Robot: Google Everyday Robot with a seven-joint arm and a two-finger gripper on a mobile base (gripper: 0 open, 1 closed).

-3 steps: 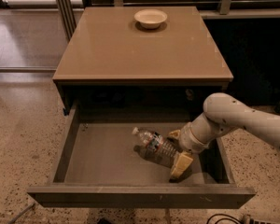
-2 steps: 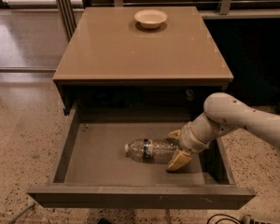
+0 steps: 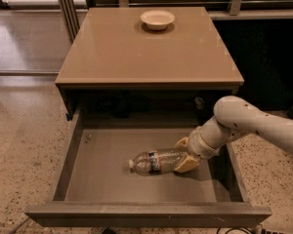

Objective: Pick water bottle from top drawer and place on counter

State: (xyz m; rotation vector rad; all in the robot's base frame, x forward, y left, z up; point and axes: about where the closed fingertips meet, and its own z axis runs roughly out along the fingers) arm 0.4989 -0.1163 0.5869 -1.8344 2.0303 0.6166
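Swung the water bottle (image 3: 154,162) round since a second ago: then angled with the cap toward the far left, now flat on its side with the cap pointing straight left, a touch nearer the front. Lies on the grey floor of the top drawer (image 3: 68,165), right of the middle and well apart from the left wall. Looks clear and crinkled, with a white cap at the left end and a dark label with a reddish band around the middle. Clamped at its base end by the gripper (image 3: 182,154), one tan finger (image 3: 181,143) on the far side and the other on the near side, both against the plastic. Reaches in from the right on a pale arm (image 3: 254,123), above the drawer's right wall. Pulled out beneath the glossy tan counter (image 3: 136,57), with a small pale bowl (image 3: 157,19) standing near the counter's far edge. Speckled floor (image 3: 19,130) to the left.
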